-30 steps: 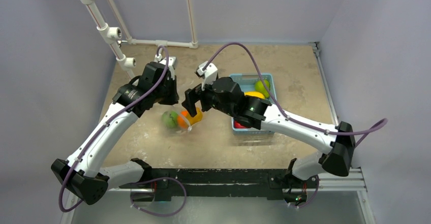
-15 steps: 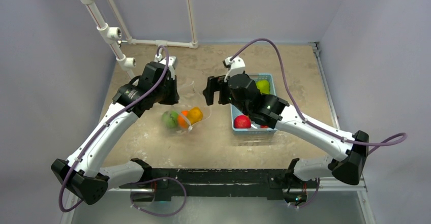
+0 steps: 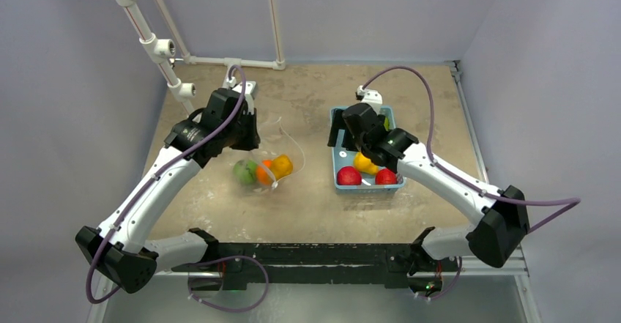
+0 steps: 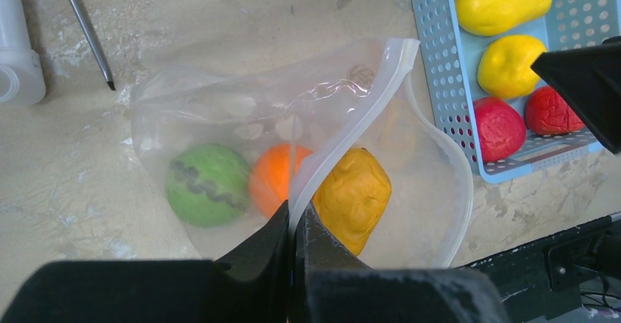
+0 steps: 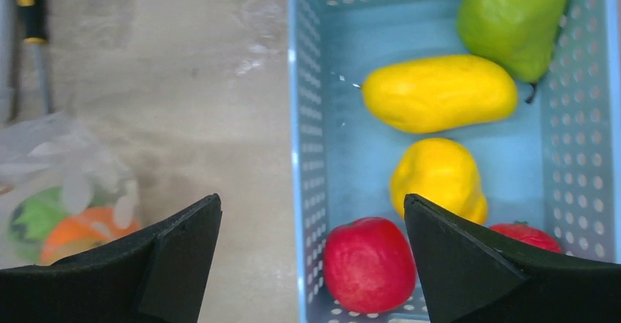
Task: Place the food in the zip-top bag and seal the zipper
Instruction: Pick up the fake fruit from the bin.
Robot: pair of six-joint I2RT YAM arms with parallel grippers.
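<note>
The left jaws clamped the zipper (image 4: 348, 127) of the zip-top bag (image 4: 220, 110), three fruits (image 4: 207, 185) just beyond them; the right jaws gaped wide above the basket (image 5: 307, 154).

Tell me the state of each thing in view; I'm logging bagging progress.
zip-top bag: mouth open, three toy fruits inside
zipper: unsealed
left gripper: shut on the bag's mouth edge
light-blue basket: holds five toy fruits
right gripper: open, empty, above the basket
</note>
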